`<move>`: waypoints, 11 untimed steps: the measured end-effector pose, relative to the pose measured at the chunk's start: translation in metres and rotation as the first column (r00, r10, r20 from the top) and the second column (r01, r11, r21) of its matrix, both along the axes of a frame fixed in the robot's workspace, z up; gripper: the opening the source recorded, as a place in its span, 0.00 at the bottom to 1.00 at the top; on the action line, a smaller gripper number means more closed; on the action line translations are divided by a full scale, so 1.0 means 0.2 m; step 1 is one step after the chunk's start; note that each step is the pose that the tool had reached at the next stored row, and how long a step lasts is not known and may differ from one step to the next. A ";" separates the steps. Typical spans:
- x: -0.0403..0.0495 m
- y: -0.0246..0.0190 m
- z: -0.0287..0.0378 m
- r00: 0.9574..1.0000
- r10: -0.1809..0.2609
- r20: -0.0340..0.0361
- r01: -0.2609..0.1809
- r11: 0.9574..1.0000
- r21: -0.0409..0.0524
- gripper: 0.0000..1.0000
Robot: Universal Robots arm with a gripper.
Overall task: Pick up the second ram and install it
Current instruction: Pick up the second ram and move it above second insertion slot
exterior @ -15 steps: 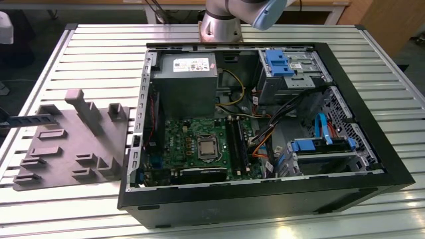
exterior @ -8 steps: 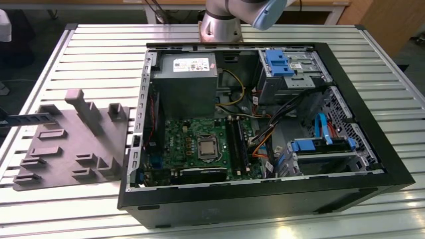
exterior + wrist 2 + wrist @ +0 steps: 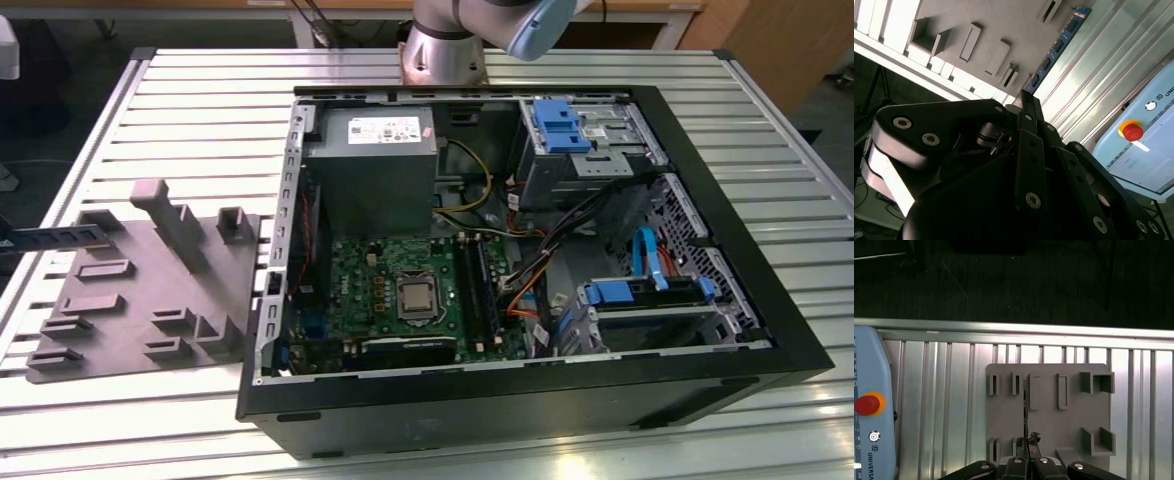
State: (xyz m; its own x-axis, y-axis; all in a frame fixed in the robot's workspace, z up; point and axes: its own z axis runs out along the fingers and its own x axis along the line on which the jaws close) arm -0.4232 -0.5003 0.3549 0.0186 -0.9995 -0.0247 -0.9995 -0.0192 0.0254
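Note:
The second ram [image 3: 1056, 47] is a thin blue stick with small chips, sticking out from my gripper's fingertips [image 3: 1026, 100]. In the first wrist view the ram [image 3: 1025, 405] shows edge-on over the grey fixture plate [image 3: 1049, 425], and my gripper [image 3: 1027, 452] is shut on its near end. In the exterior view the ram [image 3: 54, 237] reaches in from the left edge, over the back left corner of the fixture plate [image 3: 134, 320]. The open computer case [image 3: 534, 400] lies at that view's right, with the black memory slots [image 3: 474, 285] on its motherboard [image 3: 387, 290].
A teach pendant with a red stop button [image 3: 867, 404] lies on the slatted metal table [image 3: 944, 390] beside the fixture. Raised blocks and pockets [image 3: 187, 225] stand on the fixture plate. Cables [image 3: 534, 280], drive cages [image 3: 587, 140] and a power supply [image 3: 374, 150] crowd the case.

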 end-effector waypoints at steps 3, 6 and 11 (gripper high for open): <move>0.000 0.000 0.008 1.000 0.000 0.000 0.000 1.000 0.000 0.11; 0.000 0.000 0.014 1.000 0.000 0.000 0.000 1.000 0.000 0.11; 0.000 0.000 0.027 1.000 0.000 0.000 0.000 1.000 0.000 0.11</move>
State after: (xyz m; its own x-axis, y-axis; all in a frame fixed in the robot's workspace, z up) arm -0.4232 -0.5003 0.3603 0.0186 -0.9995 -0.0248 -0.9995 -0.0192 0.0254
